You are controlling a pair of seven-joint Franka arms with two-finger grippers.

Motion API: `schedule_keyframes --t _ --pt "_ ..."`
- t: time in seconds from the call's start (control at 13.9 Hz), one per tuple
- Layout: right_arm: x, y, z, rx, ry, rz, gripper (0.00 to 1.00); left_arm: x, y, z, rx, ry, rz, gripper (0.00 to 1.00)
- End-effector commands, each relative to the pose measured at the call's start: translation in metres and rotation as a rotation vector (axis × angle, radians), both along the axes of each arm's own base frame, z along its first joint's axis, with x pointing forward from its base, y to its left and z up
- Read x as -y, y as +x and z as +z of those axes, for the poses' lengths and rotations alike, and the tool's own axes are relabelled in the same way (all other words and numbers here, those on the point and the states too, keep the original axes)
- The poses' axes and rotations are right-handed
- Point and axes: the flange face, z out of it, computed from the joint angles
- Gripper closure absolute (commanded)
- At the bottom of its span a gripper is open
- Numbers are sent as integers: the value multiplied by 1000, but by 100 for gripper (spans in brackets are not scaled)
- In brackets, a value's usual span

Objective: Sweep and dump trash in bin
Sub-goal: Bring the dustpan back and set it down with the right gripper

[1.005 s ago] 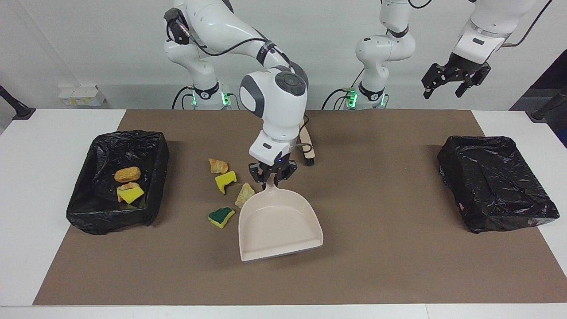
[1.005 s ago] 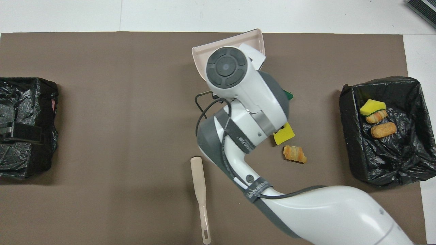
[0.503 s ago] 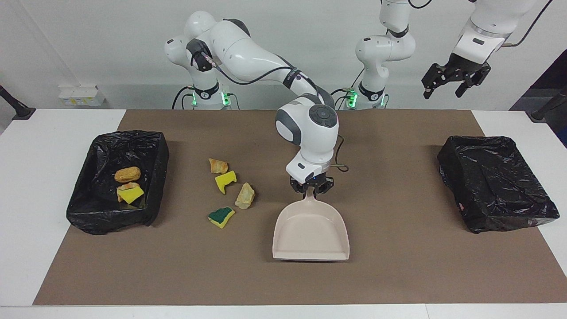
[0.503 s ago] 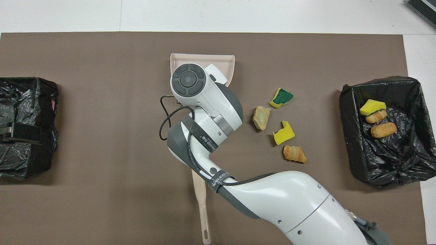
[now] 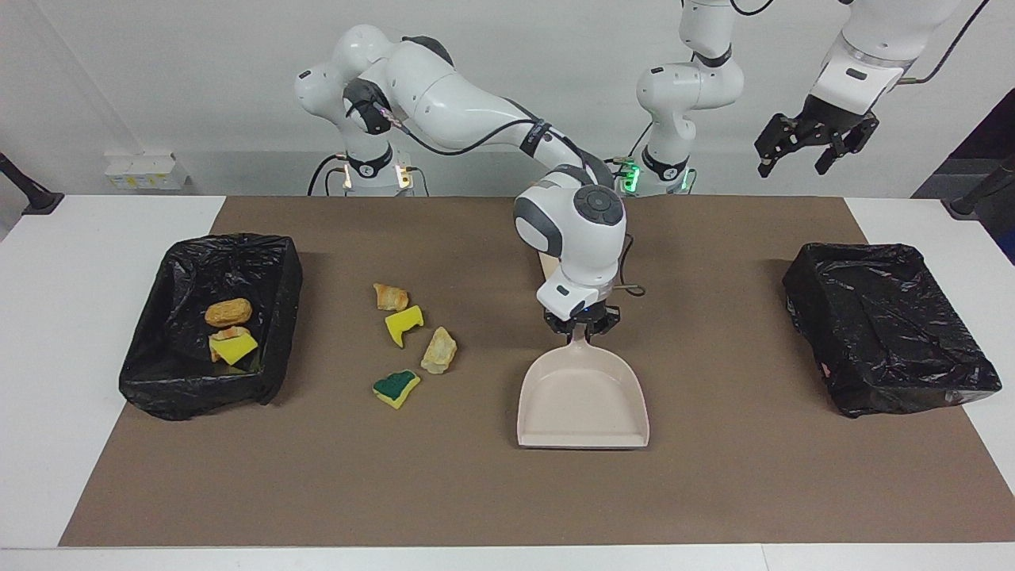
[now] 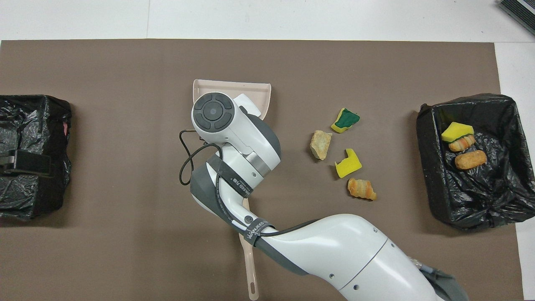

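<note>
I have the right pincer (image 5: 584, 327) pinching the handle of the dustpan (image 5: 583, 400), fingertips pressed tight on it, and the pan sits flat on the brown mat (image 5: 714, 492) near the middle of the desk (image 5: 47, 444), its open lip pointing away from the robots. In the overhead view the right arm comes in from about five o'clock and covers most of the pan, so only the lip (image 6: 232, 85) shows at roughly twelve o'clock of the wrist. The brush (image 6: 249, 267) lies on the mat nearer the robots than the pan, partly hidden under that arm. The trash is in two lots: four scraps (image 5: 404, 349) lie loose on the mat, at about three o'clock of the pan in the overhead view, well apart from it, and three more (image 5: 228, 329) are already in the black-lined bin (image 5: 273, 262) at the right arm's end of the desk. A second lined bin (image 5: 888, 333) stands at the left arm's end. My left pincer (image 5: 801, 155) waits high above that end, fingers spread and holding nothing.
</note>
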Motion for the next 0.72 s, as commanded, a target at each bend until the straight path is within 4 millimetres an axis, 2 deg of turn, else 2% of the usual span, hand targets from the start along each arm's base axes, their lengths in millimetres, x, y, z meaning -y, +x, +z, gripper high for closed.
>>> schedule_keyframes --t 0.0,0.29,0.43,0.57,0.65 --pt "11 9 5 -22 19 20 70 -2 1 4 -7 14 7 0" --pt "17 13 2 -18 8 82 74 -2 1 4 -7 14 7 0" --pt "22 15 0 -21 2 108 73 -2 1 4 -7 14 7 0" --pt "29 20 1 -27 9 94 55 -2 1 4 -7 14 7 0" --pt "37 26 5 -23 13 82 51 -2 1 4 -7 14 5 0"
